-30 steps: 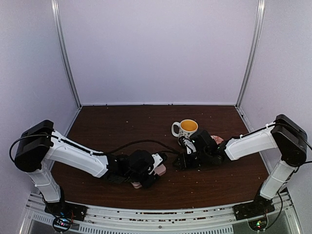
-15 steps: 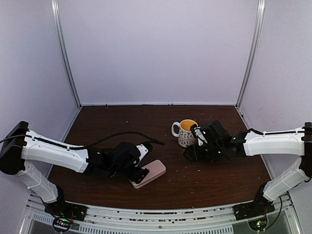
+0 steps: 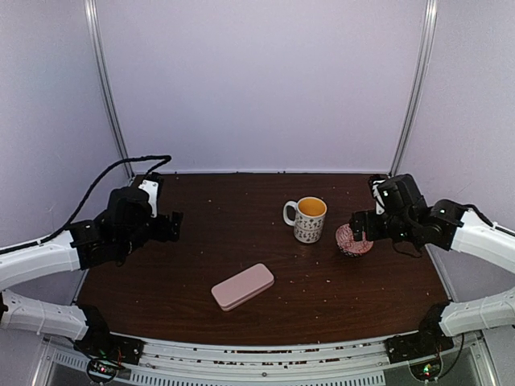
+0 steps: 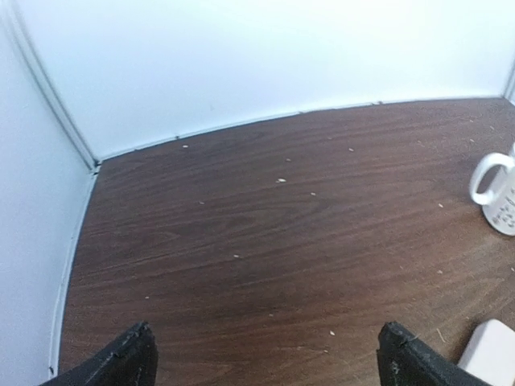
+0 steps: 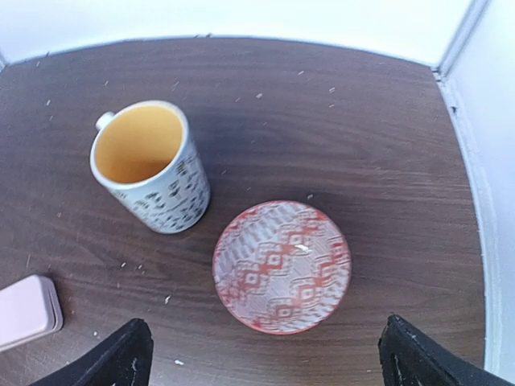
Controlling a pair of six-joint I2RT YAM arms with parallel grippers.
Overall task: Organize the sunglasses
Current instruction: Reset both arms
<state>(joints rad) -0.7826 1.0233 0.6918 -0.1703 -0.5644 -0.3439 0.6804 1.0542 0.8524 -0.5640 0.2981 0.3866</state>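
Note:
The sunglasses are out of view in every frame. A pink oblong case lies shut on the brown table, near the front middle; its corner shows in the left wrist view and in the right wrist view. My left gripper hovers at the table's left side, well away from the case, open with nothing between its fingers. My right gripper hangs open and empty over a red patterned bowl.
A white mug with a yellow inside stands left of the red patterned bowl; its handle shows in the left wrist view. White walls and metal posts close the table at the back and sides.
Both arms have pulled back from the middle, the left to the far left, the right to the right over the bowl. Both jaws have opened wide. The case now lies uncovered.

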